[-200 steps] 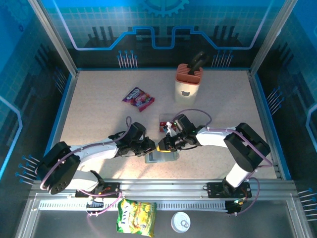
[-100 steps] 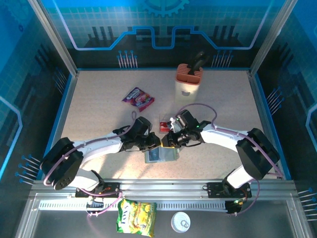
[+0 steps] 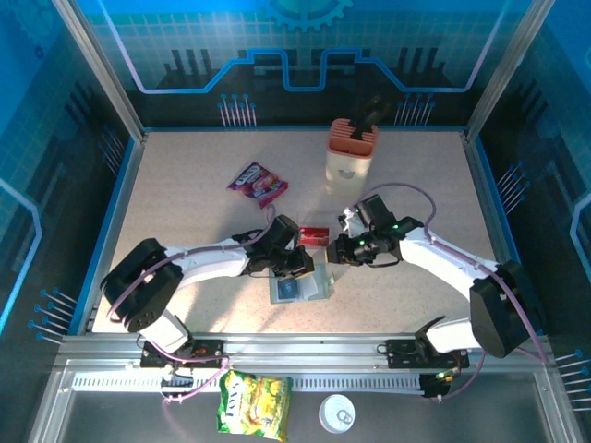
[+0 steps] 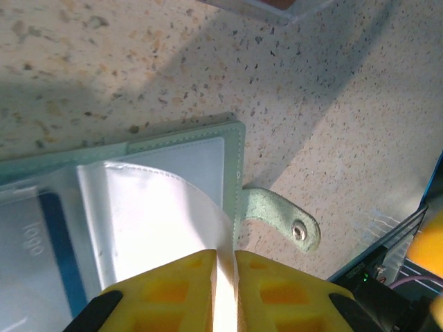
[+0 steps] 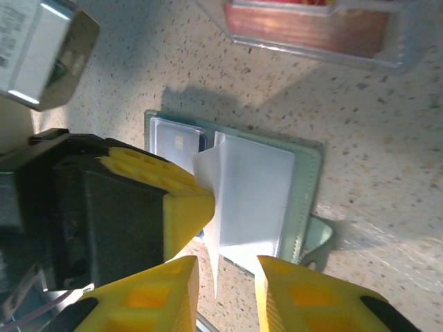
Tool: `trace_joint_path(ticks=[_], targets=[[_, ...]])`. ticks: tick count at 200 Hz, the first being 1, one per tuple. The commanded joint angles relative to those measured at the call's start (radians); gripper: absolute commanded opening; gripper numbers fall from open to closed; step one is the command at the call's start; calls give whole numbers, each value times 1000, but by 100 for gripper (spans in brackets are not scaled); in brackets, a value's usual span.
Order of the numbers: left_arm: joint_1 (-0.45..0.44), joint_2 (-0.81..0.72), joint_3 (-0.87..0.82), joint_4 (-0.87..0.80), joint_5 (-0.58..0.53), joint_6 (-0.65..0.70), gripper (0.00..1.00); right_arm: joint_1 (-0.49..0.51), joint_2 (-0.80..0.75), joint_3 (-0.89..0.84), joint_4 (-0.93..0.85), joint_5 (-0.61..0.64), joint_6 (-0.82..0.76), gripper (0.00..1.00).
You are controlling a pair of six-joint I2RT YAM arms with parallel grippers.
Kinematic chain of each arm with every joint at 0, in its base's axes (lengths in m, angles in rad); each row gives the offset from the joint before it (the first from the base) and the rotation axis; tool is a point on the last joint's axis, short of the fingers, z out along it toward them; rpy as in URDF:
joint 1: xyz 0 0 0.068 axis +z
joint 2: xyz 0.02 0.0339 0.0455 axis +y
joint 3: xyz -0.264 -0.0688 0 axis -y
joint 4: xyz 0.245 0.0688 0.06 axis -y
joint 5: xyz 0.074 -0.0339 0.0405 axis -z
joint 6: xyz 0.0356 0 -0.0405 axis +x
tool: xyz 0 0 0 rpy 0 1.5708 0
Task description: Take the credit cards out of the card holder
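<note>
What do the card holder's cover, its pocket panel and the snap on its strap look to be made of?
Card holder cover: matte grey-green faux leather, probably; stitched edge. Pocket panel, pinched by the left gripper: thin flexible plastic or coated fabric, smooth sheen, curling. Snap: shiny metal, likely.

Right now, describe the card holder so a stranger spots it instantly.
Find the beige knife block at the back, then come toward the near edge. The card holder lies open there. It alone is grey-green, with pale pockets and a snap tab.
</note>
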Motion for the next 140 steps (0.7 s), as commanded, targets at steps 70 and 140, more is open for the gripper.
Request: trace_joint_path(ticks=[70,140], targets=[[-41,176,120,52,45,20,33,-32,-59,-52,-68,-14,-31,29],[-41,125,107,30,1,34,36,-27,-54,-59,-28,-50,-5,29]])
